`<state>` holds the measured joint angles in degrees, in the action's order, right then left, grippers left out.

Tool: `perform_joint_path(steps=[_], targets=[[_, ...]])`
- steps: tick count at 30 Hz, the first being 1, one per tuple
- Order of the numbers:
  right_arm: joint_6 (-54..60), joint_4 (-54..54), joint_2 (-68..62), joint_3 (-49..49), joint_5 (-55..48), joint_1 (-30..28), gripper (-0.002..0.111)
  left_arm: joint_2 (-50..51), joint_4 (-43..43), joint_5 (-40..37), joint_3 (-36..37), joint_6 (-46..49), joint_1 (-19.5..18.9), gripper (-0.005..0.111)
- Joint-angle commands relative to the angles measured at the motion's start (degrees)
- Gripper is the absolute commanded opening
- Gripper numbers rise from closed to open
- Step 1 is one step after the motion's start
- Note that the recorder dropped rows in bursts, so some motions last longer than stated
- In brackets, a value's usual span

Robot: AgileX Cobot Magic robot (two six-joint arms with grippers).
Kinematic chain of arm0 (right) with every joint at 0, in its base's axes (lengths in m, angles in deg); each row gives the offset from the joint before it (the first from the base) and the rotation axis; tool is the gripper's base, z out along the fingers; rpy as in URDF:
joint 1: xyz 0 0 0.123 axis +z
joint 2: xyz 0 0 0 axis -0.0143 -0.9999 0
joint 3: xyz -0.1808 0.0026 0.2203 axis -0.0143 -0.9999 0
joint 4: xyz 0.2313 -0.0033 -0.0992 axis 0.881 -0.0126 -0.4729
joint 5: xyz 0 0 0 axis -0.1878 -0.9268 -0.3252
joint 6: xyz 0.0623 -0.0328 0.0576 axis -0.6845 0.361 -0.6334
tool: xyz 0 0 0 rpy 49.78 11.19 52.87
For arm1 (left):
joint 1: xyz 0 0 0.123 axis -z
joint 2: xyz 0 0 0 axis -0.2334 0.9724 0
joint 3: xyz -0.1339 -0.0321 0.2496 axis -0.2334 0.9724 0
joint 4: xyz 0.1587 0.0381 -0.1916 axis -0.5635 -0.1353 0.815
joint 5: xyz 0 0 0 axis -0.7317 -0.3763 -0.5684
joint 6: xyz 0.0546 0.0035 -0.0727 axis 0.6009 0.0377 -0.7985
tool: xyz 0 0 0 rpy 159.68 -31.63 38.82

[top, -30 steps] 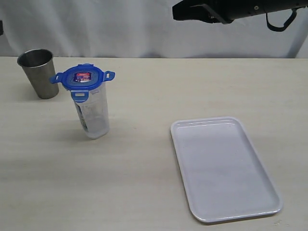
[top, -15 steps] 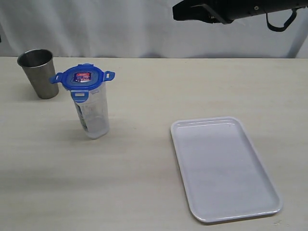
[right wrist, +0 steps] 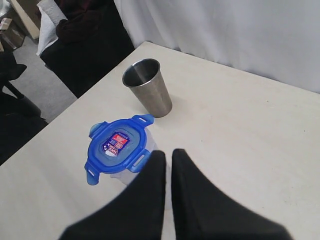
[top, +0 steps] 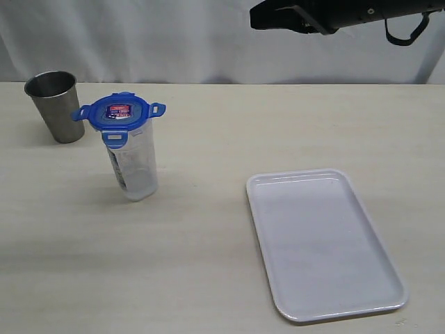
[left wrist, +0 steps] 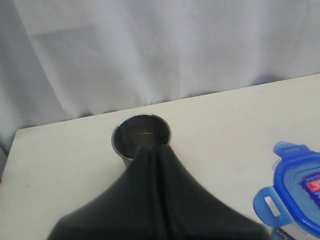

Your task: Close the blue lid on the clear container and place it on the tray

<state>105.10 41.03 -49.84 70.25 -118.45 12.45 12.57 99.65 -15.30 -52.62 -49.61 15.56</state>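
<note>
- Backdrop: white curtain (top: pixel 174 42) hanging in folds along the far side of the scene.
- Table (top: pixel 208 243): pale wood-grain top that carries every item below.
- Left hand (left wrist: pixel 155 147): black, seen only in the left wrist view. Fingers are pressed together to a single point with nothing between them. In that view the tip overlaps the rim of the metal cup; its height over the table cannot be told.
- Metal cup (top: pixel 55 104): grey, tapered, upright with its mouth up, at the far left of the table.
- Clear container (top: pixel 135 167): tall, translucent and ridged, standing upright on the table. It is to the right of the metal cup and a little nearer, close to it but not touching, and well apart from the tray.
- Blue lid (top: pixel 119 113): rounded square with a red-and-white sticker on top, sitting on the mouth of the clear container. Its left and right tabs stick out sideways.
- Tray (top: pixel 323 243): white, rectangular, with rounded corners and a low rim. It lies flat on the near right of the table.
- Right hand (right wrist: pixel 169 152): black fingers drawn in to a thin slit, gripping nothing.
- Right arm (top: pixel 334 14): dark, high above the far right of the table, touching no item.
</note>
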Motion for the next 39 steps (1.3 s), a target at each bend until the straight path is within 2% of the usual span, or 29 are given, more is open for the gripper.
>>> perform_joint_path(steps=[1, 3, 9, 12, 20, 29, 34, 36, 37, 39], targets=[[-0.2, 0.12, 0.45, -0.24, 0.05, -0.16, 0.005, -0.1, -31.93, 2.85, -0.33, -32.48, 2.08, 0.0], [-0.2, 0.12, 0.45, -0.24, 0.05, -0.16, 0.005, -0.1, -36.58, 4.16, 0.34, -36.07, 2.89, 0.0], [-0.2, 0.12, 0.45, -0.24, 0.05, -0.16, 0.005, 0.68, -37.39, 12.32, 4.4, -39.01, 3.34, 0.0], [-0.2, 0.12, 0.45, -0.24, 0.05, -0.16, 0.005, 1.05, -44.08, 13.39, 5.59, -45.99, 3.34, 0.0], [-0.2, 0.12, 0.45, -0.24, 0.05, -0.16, 0.005, 2.71, -62.48, 11.31, 8.18, -46.13, 3.34, 0.0], [0.96, -0.49, 0.45, -0.24, 0.06, -0.16, 0.005, 9.7, -61.73, 9.24, 8.43, -48.63, 3.34, 0.0], [1.79, -1.12, 0.45, -0.24, 0.06, -0.16, 0.005, 11.97, -61.14, 14.86, 8.43, -53.12, 3.22, 0.0], [1.79, -1.12, 0.45, -0.24, 0.06, -0.16, 0.005, 12.88, -62.69, 16.95, 8.43, -57.31, 2.31, 0.0], [1.79, -1.12, 0.45, -0.24, 0.06, -0.16, 0.005, 13.45, -66.36, 18.77, 8.43, -62.33, 1.59, 0.0], [1.79, -1.12, 0.45, -0.24, 0.06, -0.16, 0.005, 14.59, -83.0, 27.87, 8.43, -78.79, -0.95, 0.0]])
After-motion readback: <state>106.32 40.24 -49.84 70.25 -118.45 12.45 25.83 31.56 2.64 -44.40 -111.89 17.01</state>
